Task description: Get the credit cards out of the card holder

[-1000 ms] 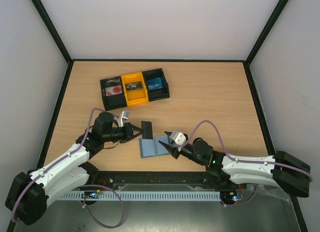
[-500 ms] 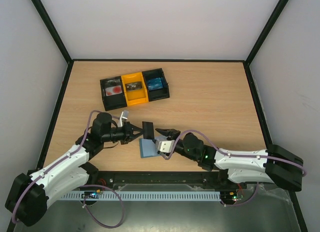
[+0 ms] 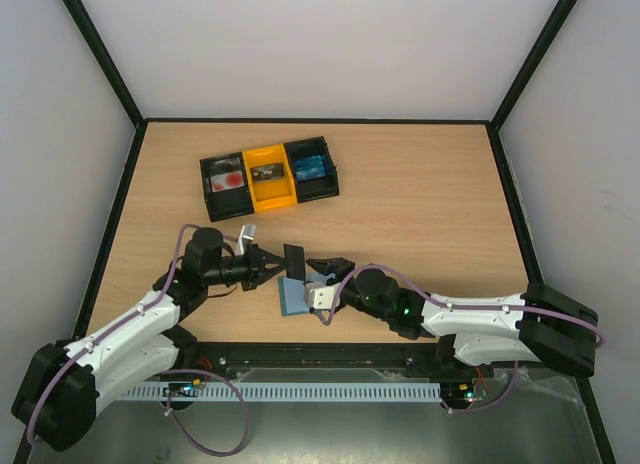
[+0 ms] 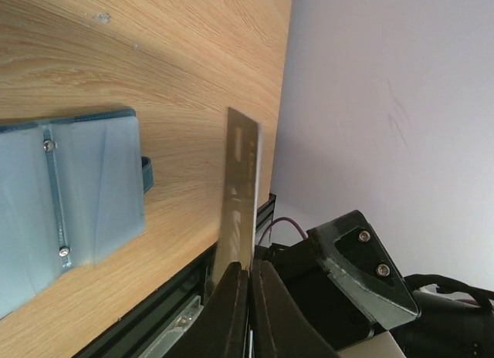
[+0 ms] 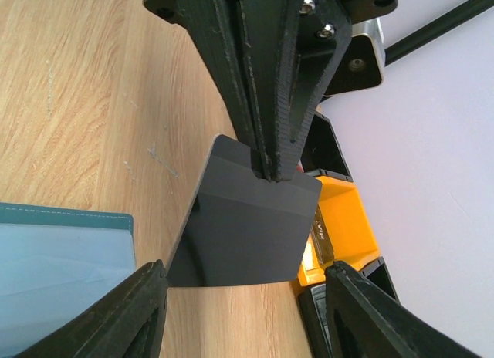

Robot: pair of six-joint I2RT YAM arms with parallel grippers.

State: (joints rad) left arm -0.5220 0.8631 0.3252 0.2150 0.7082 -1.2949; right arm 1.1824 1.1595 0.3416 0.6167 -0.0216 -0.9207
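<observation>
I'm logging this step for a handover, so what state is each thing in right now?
card holder: open, lying flat.
dark card: out of the holder, held on edge.
left gripper: shut on the dark card.
right gripper: open, one finger on either side of the dark card.
tray: something in each of its three compartments.

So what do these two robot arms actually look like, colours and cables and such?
Both arms are alike: the left arm and right arm have white shells between chunky black joints, with a thin purple cable looping alongside. The left gripper and right gripper each have two flat black fingers. A small green light glows on the right arm.
</observation>
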